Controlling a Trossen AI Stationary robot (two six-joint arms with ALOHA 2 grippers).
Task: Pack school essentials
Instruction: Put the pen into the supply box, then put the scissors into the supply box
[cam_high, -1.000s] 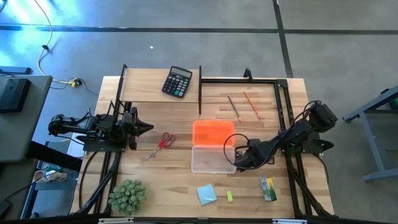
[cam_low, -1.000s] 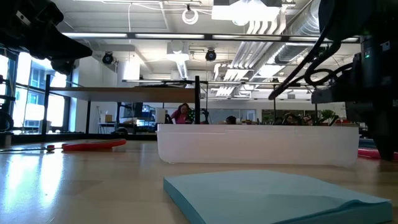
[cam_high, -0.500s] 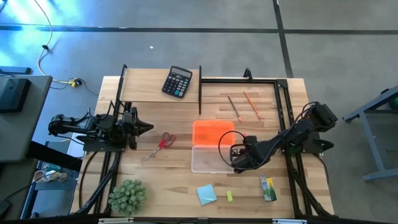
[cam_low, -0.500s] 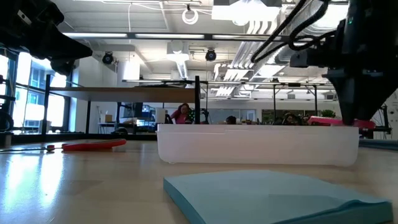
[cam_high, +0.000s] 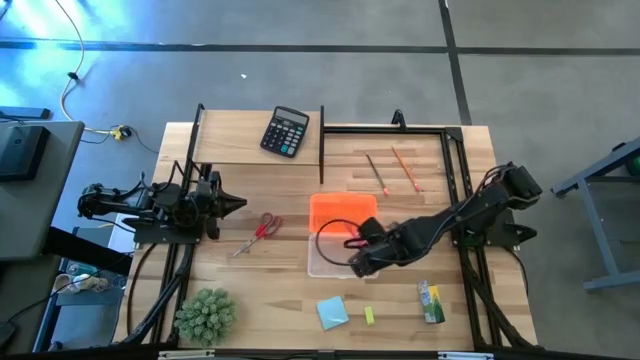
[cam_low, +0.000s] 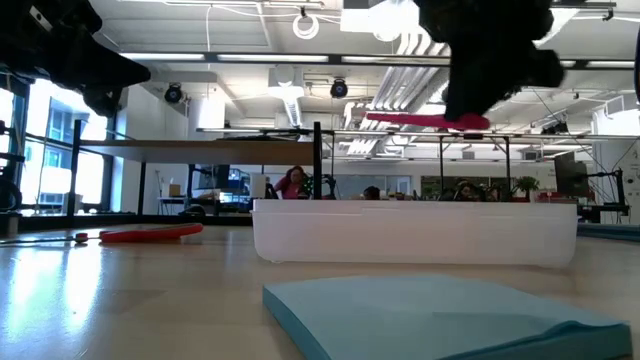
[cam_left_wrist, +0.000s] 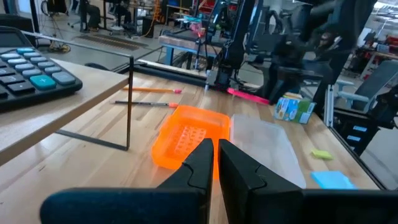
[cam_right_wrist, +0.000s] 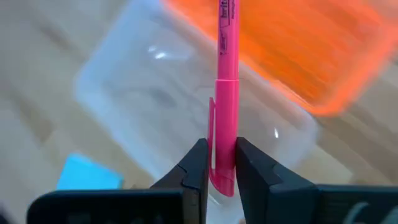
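A: Where is the pink pen (cam_right_wrist: 226, 93)?

B: Clamped in the right gripper (cam_right_wrist: 221, 163) fingers, above the clear box (cam_high: 327, 258) beside the orange lid (cam_high: 338, 212).

A: Recommended procedure?

B: Lower it level inside the walls, then release.

A: Arm pose?

B: Right arm reaches across the table (cam_high: 280, 300). Left gripper (cam_high: 232, 205) waits, fingers closed, empty, near the scissors (cam_high: 262, 229).

The wooden table (cam_high: 290, 290) is standing on a grey floor (cam_high: 300, 80) crossed by dark seams. Beyond the table, ceiling light strips (cam_low: 300, 57) are illuminating an open workspace. Exposed ducts (cam_low: 440, 40) are running overhead. Windows (cam_low: 40, 160) are admitting daylight beside the table.
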